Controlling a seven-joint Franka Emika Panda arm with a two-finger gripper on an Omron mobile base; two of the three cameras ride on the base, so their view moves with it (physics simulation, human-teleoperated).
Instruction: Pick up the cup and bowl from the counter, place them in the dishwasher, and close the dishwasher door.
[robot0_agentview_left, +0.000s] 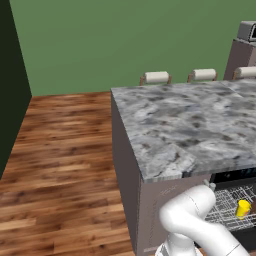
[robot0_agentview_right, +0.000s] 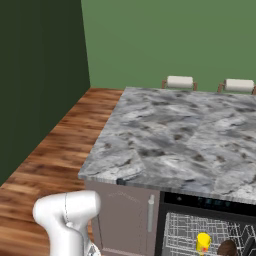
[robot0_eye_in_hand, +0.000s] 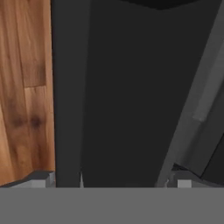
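One cup (robot0_agentview_right: 203, 242), one bowl (robot0_agentview_right: 228, 248) in dishwasher (robot0_agentview_right: 210, 227) rack.

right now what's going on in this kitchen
The cup and the bowl already sit on the dishwasher rack under the counter. The arm is reaching low, and the hand view looks closely at a dark flat panel, probably the dishwasher door, over the wood floor. The door is not yet closed.

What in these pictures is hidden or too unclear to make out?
- Bowl: right base view, cut off by the bottom edge.
- Gripper: hand view, fingertips barely show, so open or shut is unclear.
- Dishwasher door: hand view, too close to judge its angle.
- Cup: left base view, too small to tell upright or tilted.
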